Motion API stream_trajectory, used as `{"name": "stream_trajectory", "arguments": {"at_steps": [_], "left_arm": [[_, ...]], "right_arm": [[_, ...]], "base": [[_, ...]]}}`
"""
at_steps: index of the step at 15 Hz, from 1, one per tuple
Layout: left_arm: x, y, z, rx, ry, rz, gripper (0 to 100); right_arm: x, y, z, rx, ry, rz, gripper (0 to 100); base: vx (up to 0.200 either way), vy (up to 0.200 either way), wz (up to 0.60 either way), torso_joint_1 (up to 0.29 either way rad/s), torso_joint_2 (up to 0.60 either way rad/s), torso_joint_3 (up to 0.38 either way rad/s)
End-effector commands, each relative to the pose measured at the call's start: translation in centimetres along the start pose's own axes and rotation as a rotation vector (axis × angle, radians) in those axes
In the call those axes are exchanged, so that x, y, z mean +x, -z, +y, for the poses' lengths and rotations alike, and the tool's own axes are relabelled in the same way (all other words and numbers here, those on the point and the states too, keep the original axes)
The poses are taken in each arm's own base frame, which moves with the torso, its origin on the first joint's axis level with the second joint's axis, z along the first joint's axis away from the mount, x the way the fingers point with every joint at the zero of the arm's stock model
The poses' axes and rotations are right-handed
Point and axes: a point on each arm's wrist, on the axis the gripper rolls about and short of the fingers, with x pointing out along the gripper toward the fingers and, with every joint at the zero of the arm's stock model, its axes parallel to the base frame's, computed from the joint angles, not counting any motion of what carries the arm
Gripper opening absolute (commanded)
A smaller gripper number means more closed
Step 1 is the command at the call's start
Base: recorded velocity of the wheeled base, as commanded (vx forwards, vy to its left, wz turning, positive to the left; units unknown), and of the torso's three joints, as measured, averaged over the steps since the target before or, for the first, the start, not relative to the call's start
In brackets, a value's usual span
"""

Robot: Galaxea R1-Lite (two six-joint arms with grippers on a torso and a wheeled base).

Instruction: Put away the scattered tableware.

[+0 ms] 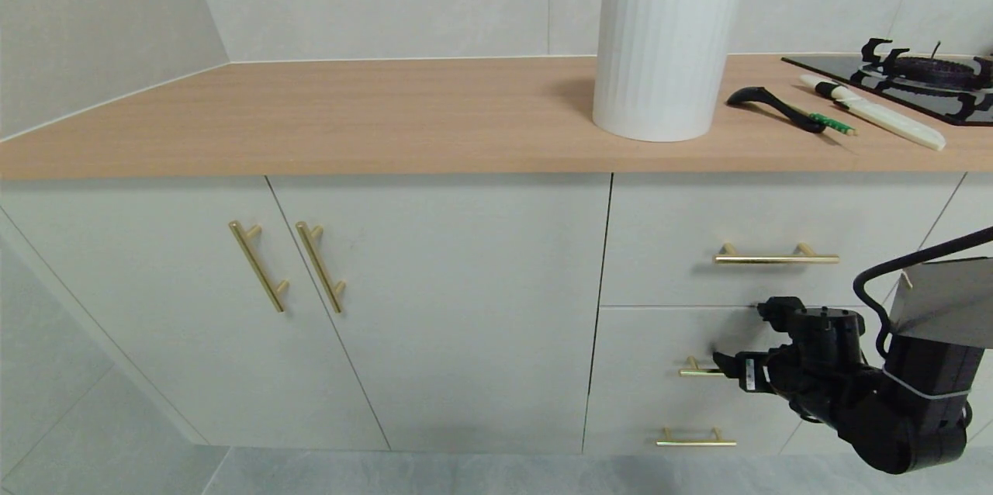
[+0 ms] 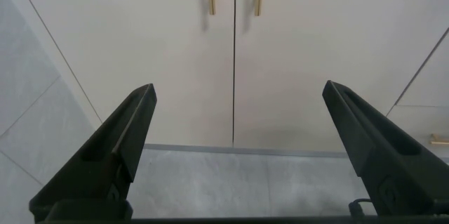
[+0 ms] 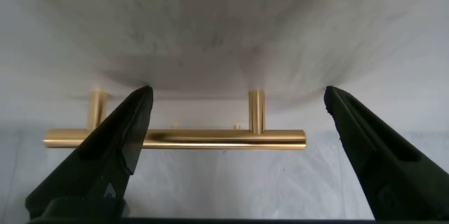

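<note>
On the wooden counter's right end lie a black scoop-like utensil (image 1: 773, 105), a small green-handled utensil (image 1: 832, 123) and a white knife (image 1: 877, 112). My right gripper (image 1: 737, 336) is low in front of the drawer stack, open, at the middle drawer's gold handle (image 1: 698, 372). In the right wrist view the handle (image 3: 175, 139) lies crosswise just ahead of the open right gripper (image 3: 237, 92), whose left finger overlaps it without gripping and whose right finger is past its right end. My left gripper (image 2: 238, 87) is open and empty, facing the double cabinet doors near the floor.
A tall white ribbed container (image 1: 663, 37) stands on the counter left of the utensils. A black gas hob (image 1: 923, 80) sits at the far right. Top drawer handle (image 1: 776, 257) and bottom drawer handle (image 1: 696, 442) bracket the middle one. Door handles (image 1: 258, 265) are at left.
</note>
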Motion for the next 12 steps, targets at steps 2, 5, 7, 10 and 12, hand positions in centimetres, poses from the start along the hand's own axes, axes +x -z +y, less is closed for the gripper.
{"name": "stream_trajectory", "arguments": {"at_steps": [2, 5, 7, 10, 12], "left_arm": [[0.0, 0.0, 0.0, 0.000, -0.001, 0.001, 100], [0.0, 0.0, 0.0, 0.000, -0.001, 0.001, 100], [0.0, 0.0, 0.0, 0.000, -0.001, 0.001, 100], [0.0, 0.0, 0.0, 0.000, -0.001, 0.001, 100], [0.0, 0.0, 0.0, 0.000, -0.001, 0.001, 100]], "right_arm": [[0.5, 0.9, 0.0, -0.008, -0.001, 0.025, 100], [0.2, 1.4, -0.1, -0.014, 0.008, 0.046, 100], [-0.3, 1.6, -0.1, -0.028, 0.008, 0.061, 100], [-1.9, 1.4, -0.4, -0.065, 0.009, 0.104, 100], [-3.5, 1.2, -1.0, -0.099, 0.009, 0.157, 100]], "base": [[0.000, 0.000, 0.00, 0.000, 0.00, 0.000], [0.000, 0.000, 0.00, 0.000, 0.00, 0.000], [0.000, 0.000, 0.00, 0.000, 0.00, 0.000], [0.000, 0.000, 0.00, 0.000, 0.00, 0.000], [0.000, 0.000, 0.00, 0.000, 0.00, 0.000]]}}
